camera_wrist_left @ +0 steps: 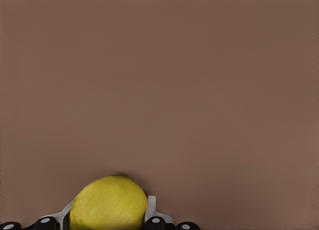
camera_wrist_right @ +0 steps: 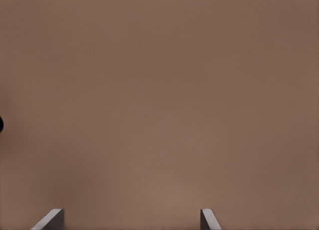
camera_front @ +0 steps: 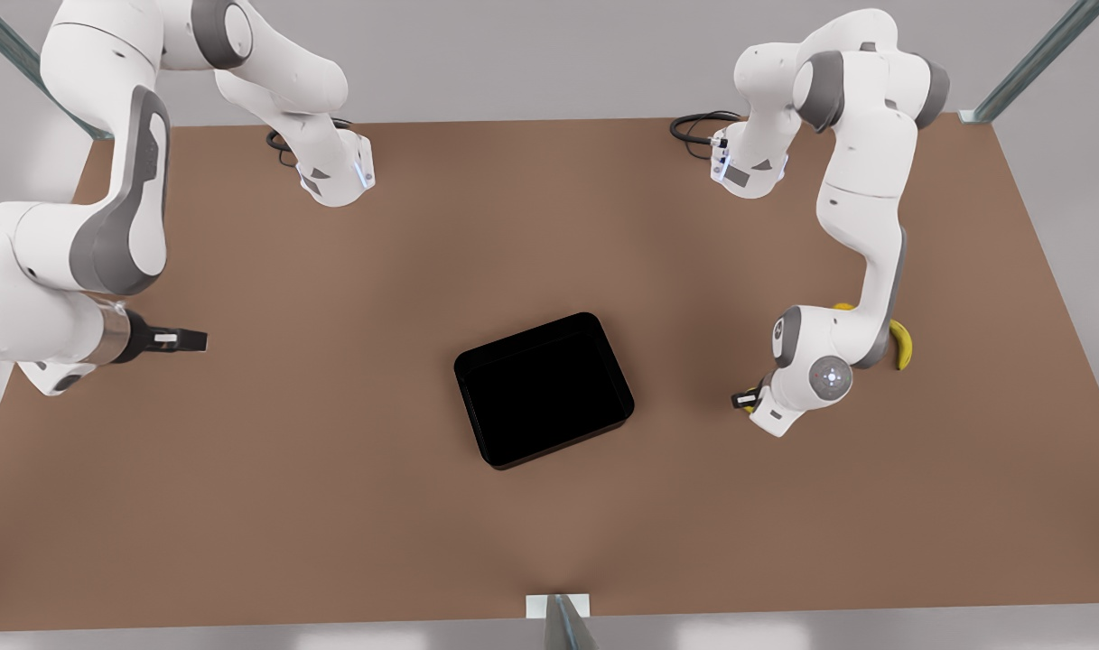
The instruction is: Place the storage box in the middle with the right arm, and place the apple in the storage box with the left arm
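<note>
Brown table top (camera_front: 350, 506), matte and even in tone, set against a plain pale grey wall (camera_front: 531, 54). Glassy green-grey struts (camera_front: 1037, 59) rise diagonally at both far corners of the table (a third (camera_front: 567, 623) stands at its near edge). Lighting soft, shadows faint.

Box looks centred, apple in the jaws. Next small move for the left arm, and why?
Probably carry the apple toward the box. The left gripper has the jaws shut on it, and the box sits empty mid-table. The right gripper waits open over the bare table.
</note>
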`<state>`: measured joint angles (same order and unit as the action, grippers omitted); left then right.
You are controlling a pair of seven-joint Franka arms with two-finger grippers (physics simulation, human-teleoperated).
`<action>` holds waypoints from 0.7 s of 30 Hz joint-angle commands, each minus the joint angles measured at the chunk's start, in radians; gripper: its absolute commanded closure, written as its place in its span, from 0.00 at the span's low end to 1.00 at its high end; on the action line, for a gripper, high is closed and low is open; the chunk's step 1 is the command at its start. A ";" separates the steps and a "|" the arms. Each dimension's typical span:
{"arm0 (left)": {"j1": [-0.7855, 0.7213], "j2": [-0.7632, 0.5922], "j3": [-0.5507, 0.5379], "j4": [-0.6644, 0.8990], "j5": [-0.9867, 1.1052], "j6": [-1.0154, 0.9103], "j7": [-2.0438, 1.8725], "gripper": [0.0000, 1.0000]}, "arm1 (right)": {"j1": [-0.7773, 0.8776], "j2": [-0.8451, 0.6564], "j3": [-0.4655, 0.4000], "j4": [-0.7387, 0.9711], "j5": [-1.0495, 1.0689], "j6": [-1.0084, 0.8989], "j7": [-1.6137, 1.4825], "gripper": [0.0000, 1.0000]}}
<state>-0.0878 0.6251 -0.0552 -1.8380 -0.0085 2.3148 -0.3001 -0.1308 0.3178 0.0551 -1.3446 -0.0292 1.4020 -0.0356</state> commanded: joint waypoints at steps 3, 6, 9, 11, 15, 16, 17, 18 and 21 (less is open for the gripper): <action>-0.001 0.001 -0.046 0.031 -0.011 -0.006 -0.065 0.33 | -0.003 0.006 0.000 0.001 0.000 0.005 0.000 0.00; -0.032 0.039 -0.113 0.224 -0.011 -0.164 -0.276 0.33 | 0.002 0.032 -0.001 0.002 -0.005 0.032 0.013 0.00; -0.147 0.050 -0.181 0.371 -0.114 -0.241 -0.602 0.33 | 0.011 0.035 0.005 0.001 -0.012 0.034 0.013 0.00; -0.283 0.051 -0.183 0.456 -0.126 -0.319 -0.826 0.33 | 0.011 0.035 0.005 0.001 -0.012 0.046 0.013 0.00; -0.378 0.088 -0.181 0.490 -0.185 -0.282 -0.909 0.00 | 0.011 0.037 0.005 0.001 -0.012 0.046 0.013 0.00; -0.375 0.104 -0.178 0.490 -0.182 -0.241 -0.903 0.00 | 0.010 0.041 0.006 0.001 -0.012 0.051 0.011 0.00; -0.371 0.104 -0.178 0.490 -0.182 -0.241 -0.899 0.00 | 0.008 0.044 0.005 0.001 -0.012 0.052 0.013 0.00; -0.371 0.105 -0.176 0.488 -0.182 -0.241 -0.896 0.00 | 0.008 0.044 0.005 0.001 -0.012 0.052 0.013 0.00; -0.334 0.104 -0.173 0.490 -0.177 -0.244 -0.880 0.00 | 0.007 0.047 0.005 0.001 -0.014 0.052 0.011 0.00</action>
<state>-0.4001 0.7253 -0.2285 -1.3486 -0.1826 2.0617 -1.1520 -0.1242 0.3652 0.0598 -1.3438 -0.0458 1.4542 -0.0235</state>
